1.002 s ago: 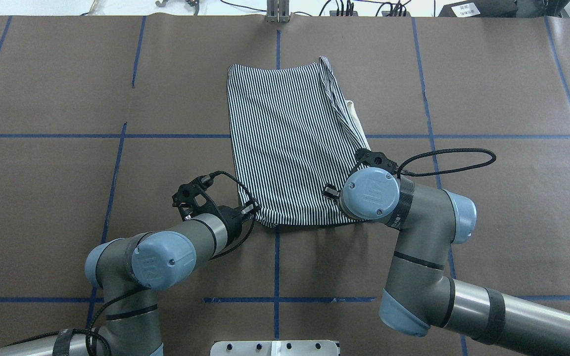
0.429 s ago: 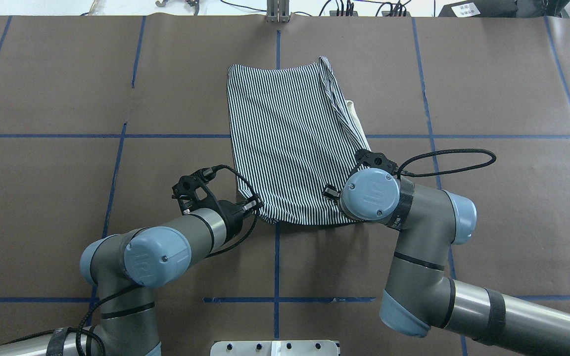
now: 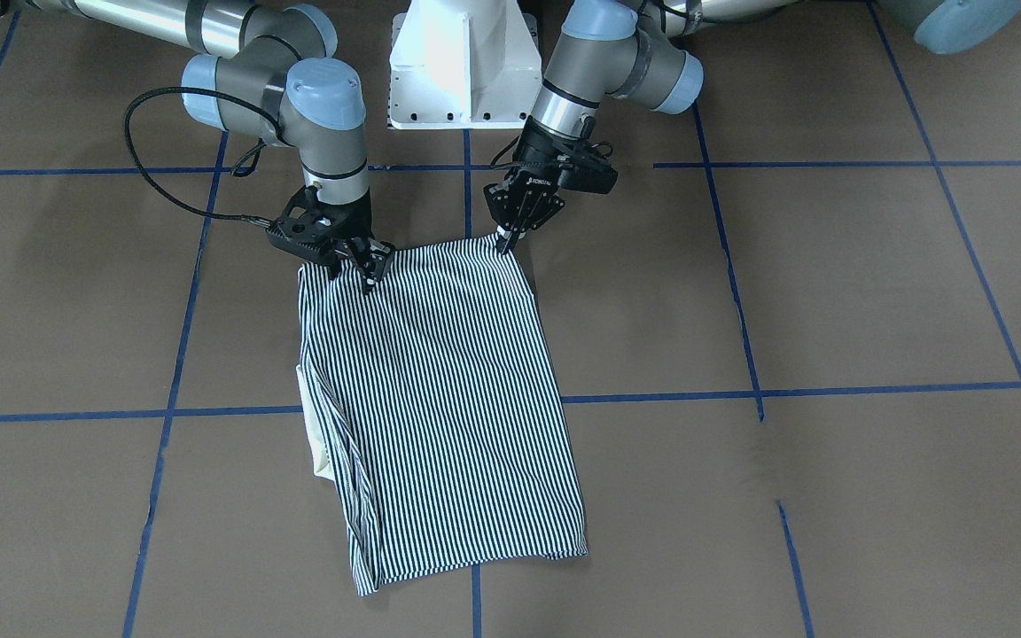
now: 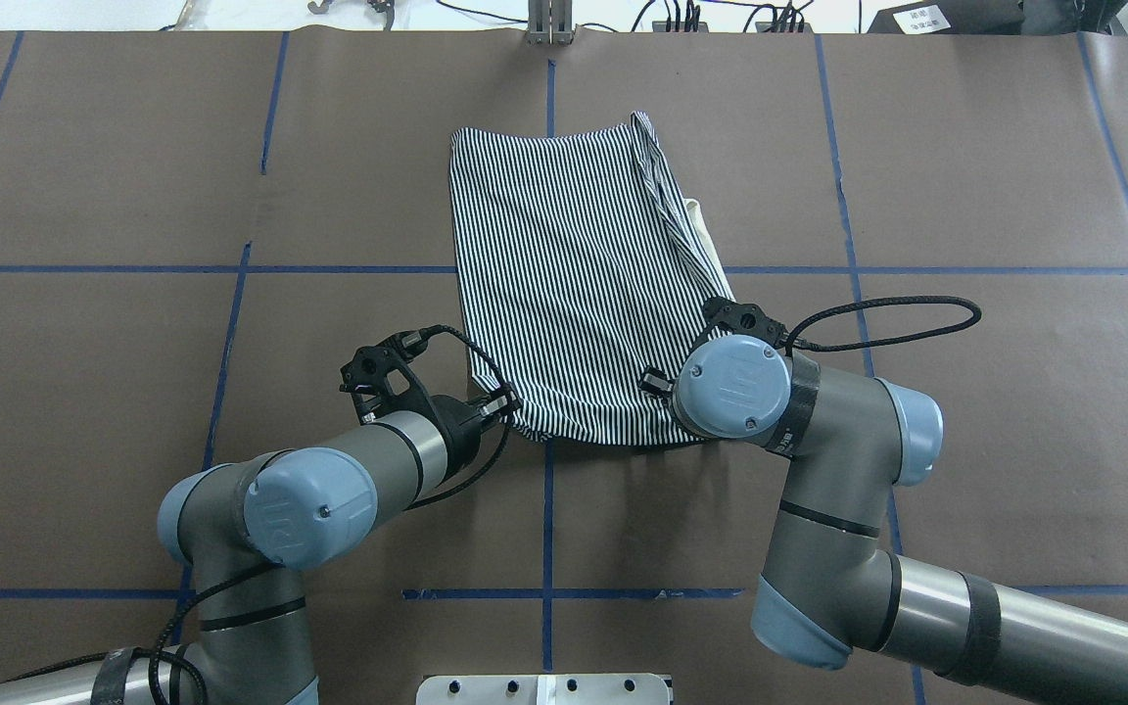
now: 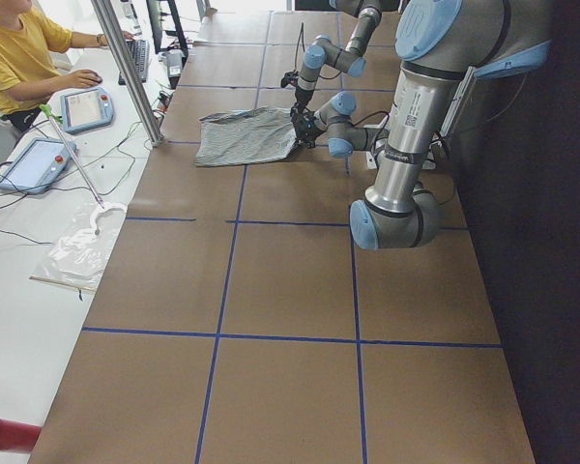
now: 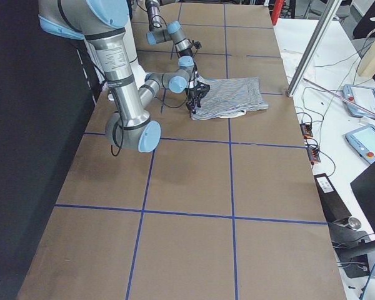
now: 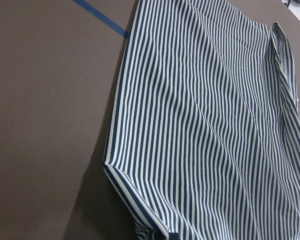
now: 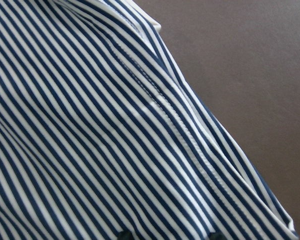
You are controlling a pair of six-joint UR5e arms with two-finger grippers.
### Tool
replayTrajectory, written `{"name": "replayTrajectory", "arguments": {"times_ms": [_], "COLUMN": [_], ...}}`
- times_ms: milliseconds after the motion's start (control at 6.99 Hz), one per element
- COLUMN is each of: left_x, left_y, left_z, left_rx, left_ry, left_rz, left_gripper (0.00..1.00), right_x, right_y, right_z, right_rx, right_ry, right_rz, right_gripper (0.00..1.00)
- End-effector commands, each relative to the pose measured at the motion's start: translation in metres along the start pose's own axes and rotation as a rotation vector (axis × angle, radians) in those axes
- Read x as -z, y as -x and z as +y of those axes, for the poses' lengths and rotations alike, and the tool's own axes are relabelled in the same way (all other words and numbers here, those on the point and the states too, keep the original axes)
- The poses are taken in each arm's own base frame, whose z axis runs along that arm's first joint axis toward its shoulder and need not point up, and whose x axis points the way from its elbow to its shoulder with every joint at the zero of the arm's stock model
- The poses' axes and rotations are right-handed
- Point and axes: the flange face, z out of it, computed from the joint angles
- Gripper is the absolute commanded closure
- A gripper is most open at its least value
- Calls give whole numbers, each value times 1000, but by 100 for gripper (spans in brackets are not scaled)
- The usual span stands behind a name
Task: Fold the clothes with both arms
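The striped polo shirt (image 4: 564, 274) lies folded lengthwise on the brown table, and its cream collar (image 4: 706, 235) peeks out on the right side. The hem nearest the robot is raised a little off the surface. My left gripper (image 3: 504, 241) is shut on that hem's corner, also seen from overhead (image 4: 502, 401). My right gripper (image 3: 367, 270) is half open, closing on the hem's other corner. From overhead the right wrist (image 4: 732, 384) hides most of that gripper. Both wrist views show striped shirt cloth (image 7: 205, 125) (image 8: 90, 125), and no fingers show in them.
The white pedestal base (image 3: 462, 62) stands just behind the two grippers. Blue tape lines (image 4: 547, 529) cross the brown table cover. A seated person (image 5: 19, 58) works at a side bench with tablets (image 5: 87, 106) beyond a metal post (image 5: 126, 68).
My left gripper has moved slightly away from the robot and lifted its corner, so the near hem has crept forward. The right arm has barely moved.
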Motion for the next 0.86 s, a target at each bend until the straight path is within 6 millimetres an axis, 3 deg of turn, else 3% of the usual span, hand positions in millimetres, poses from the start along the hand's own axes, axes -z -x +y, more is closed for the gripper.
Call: {"name": "replayTrajectory", "arguments": {"times_ms": [0,716], "left_x": [-2,-4], "left_y": [2,3], "left_z": [0,0], "left_rx": [-1,-2], "left_ry": [-1,-2], "left_rz": [-5,-8], "left_gripper": [100,100], "right_x": [-1,9], "right_y": [0,6], "right_z": [1,-6], "right_rx": [0,-9], "right_ry": [-2,-9], "right_rz": [1,8], "right_gripper": [100,100]}}
